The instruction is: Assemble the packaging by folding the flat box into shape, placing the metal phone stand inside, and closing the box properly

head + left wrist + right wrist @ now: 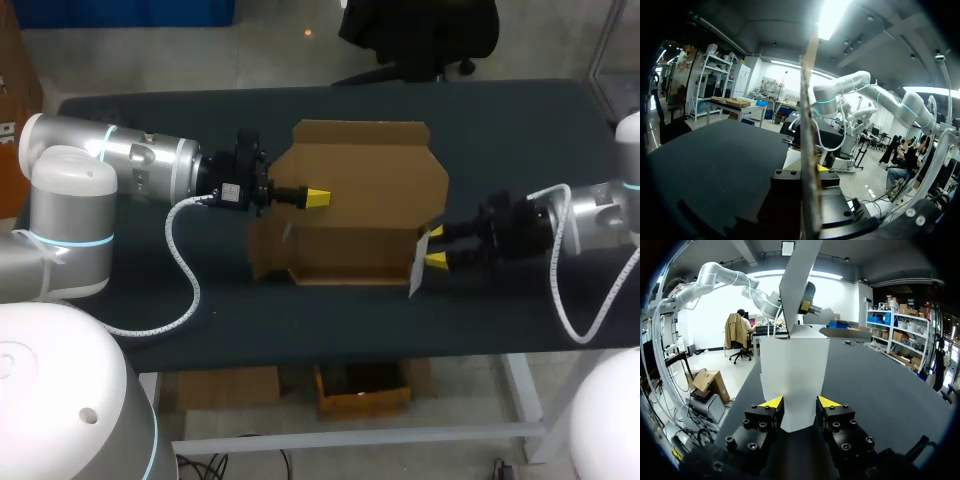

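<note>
Overhead, I get soft, even light on the dark worktop (500, 130); the box (365, 170) throws only a faint shadow. In my left wrist view a ceiling lamp (832, 17) flares white and the foreground sinks dark. My right wrist view is bright, its background washed out.

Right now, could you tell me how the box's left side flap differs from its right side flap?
The left side flap lies spread on the table, brown side up; the right side flap is raised, showing white. No gripper is at the left side flap; the right side flap's end sits between the right gripper's fingers. Both belong to one box.
</note>
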`<action>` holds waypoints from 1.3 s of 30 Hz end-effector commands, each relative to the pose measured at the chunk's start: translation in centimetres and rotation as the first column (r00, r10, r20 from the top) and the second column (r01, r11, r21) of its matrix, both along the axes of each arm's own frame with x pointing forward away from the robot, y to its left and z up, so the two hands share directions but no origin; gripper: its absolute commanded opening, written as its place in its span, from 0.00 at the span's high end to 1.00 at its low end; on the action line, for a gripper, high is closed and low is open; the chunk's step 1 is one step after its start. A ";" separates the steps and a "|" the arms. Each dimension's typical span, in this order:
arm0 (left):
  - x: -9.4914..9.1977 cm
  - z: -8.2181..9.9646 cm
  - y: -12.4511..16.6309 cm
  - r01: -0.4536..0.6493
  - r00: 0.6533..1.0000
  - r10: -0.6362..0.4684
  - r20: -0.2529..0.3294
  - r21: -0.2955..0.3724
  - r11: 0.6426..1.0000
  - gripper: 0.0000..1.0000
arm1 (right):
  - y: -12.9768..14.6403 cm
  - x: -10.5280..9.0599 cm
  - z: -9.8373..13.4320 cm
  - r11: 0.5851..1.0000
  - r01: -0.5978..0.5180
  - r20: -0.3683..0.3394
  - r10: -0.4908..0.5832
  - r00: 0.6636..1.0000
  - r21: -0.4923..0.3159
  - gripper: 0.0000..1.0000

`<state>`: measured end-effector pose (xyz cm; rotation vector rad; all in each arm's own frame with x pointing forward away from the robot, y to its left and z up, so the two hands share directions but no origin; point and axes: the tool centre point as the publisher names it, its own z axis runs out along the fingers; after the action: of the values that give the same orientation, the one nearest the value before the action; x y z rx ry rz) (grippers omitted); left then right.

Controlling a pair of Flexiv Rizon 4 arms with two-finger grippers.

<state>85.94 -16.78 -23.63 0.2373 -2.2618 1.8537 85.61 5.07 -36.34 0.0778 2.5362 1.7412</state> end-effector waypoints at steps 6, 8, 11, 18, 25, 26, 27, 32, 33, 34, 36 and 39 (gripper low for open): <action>0.1 -0.3 0.0 0.002 1.000 -0.002 0.000 0.000 1.000 1.00 | 0.3 -1.2 0.1 1.000 0.026 0.003 -0.026 1.000 -0.008 0.61; 0.1 -0.3 0.0 0.002 1.000 -0.002 0.000 0.000 1.000 1.00 | 0.4 -1.1 0.1 0.999 0.032 0.003 -0.032 0.999 -0.004 0.61; 0.1 -0.3 0.0 0.002 1.000 -0.002 0.000 0.000 1.000 1.00 | 0.5 -0.9 0.1 0.999 0.045 0.006 -0.045 0.999 0.003 0.60; 0.1 -0.3 0.0 0.002 1.000 -0.002 0.000 0.000 1.000 1.00 | 1.0 -0.8 0.0 0.996 0.092 0.015 -0.092 0.996 0.011 0.59; 0.1 -0.3 0.0 0.002 1.000 -0.002 0.000 0.000 1.000 1.00 | 1.6 -0.9 -0.2 0.986 0.169 0.027 -0.169 0.985 0.003 0.59; 0.1 -0.3 0.0 0.002 1.000 -0.002 0.000 0.000 1.000 1.00 | 1.6 -0.8 -0.2 0.985 0.174 0.028 -0.174 0.984 0.002 0.59; 0.1 -0.3 0.0 0.002 1.000 -0.002 0.000 0.000 1.000 1.00 | 1.6 -0.8 -0.3 0.984 0.176 0.028 -0.177 0.984 0.010 0.59; 0.1 -0.3 0.0 0.002 1.000 -0.002 0.000 0.000 1.000 1.00 | 2.0 -1.0 -0.4 0.977 0.211 0.029 -0.212 0.977 0.024 0.56; 0.1 -0.3 0.0 0.002 1.000 -0.002 0.000 0.000 1.000 1.00 | 2.0 -1.0 -0.4 0.975 0.220 0.028 -0.221 0.975 0.032 0.56; 0.1 -0.3 0.0 0.002 1.000 -0.002 0.000 0.000 1.000 1.00 | 2.0 -0.9 -0.5 0.972 0.234 0.028 -0.235 0.972 0.034 0.56; 0.1 -0.3 0.0 0.002 1.000 -0.002 0.000 0.000 1.000 1.00 | 2.0 -0.9 -0.5 0.967 0.251 0.027 -0.252 0.967 0.049 0.55; 0.1 -0.3 0.0 0.002 1.000 -0.002 0.000 0.000 1.000 1.00 | 1.9 -0.8 -0.5 0.960 0.274 0.027 -0.276 0.961 0.063 0.56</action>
<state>85.94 -16.69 -23.61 0.2376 -2.2620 1.8539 85.14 6.89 -36.47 0.3684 2.3550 1.6812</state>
